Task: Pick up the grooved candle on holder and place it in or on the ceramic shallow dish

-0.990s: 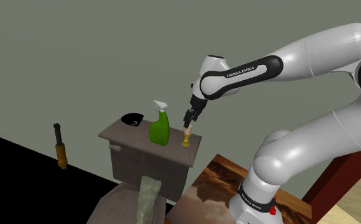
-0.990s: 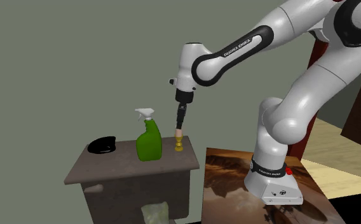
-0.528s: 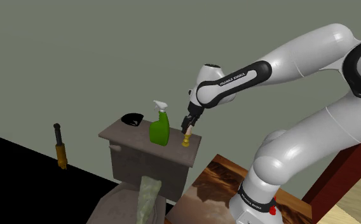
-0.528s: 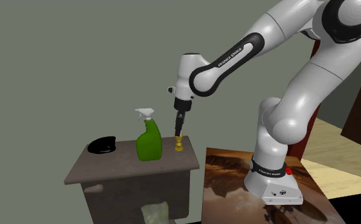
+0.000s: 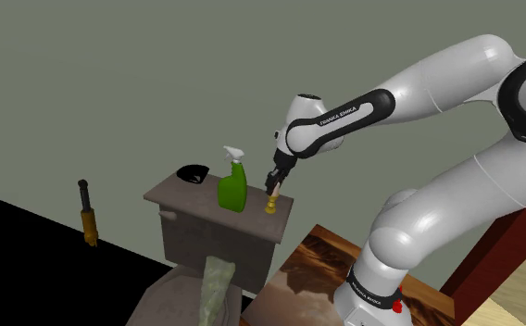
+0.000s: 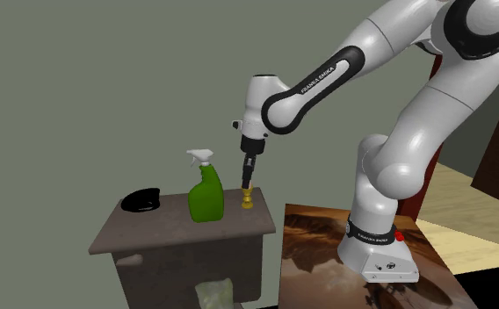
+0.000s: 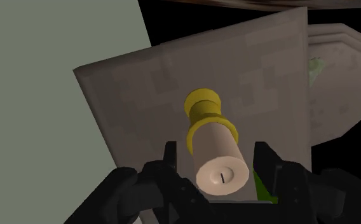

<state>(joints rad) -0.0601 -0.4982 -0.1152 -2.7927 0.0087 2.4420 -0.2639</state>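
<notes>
A cream candle (image 7: 220, 173) on a brass-coloured holder (image 7: 203, 104) stands upright near the right end of the toilet tank lid (image 5: 187, 196), as the shoulder view shows it. My gripper (image 7: 216, 153) has come down over it from above, one finger on each side of the candle (image 5: 272, 196), with narrow gaps still showing. In the second exterior view the gripper (image 6: 248, 181) covers the top of the candle (image 6: 248, 195). A black shallow dish (image 5: 194, 172) sits at the lid's far end, also visible as the dish (image 6: 141, 201).
A green spray bottle (image 5: 233, 185) stands on the lid between candle and dish, close to the candle; the same bottle (image 6: 206, 195) is near the gripper. The toilet seat (image 5: 173, 296) lies below. A brass fitting (image 5: 88, 215) hangs on the wall. Black area at lower left.
The arm has lowered the gripper from above the candle down around it, and the fingers have drawn closer to its sides.
</notes>
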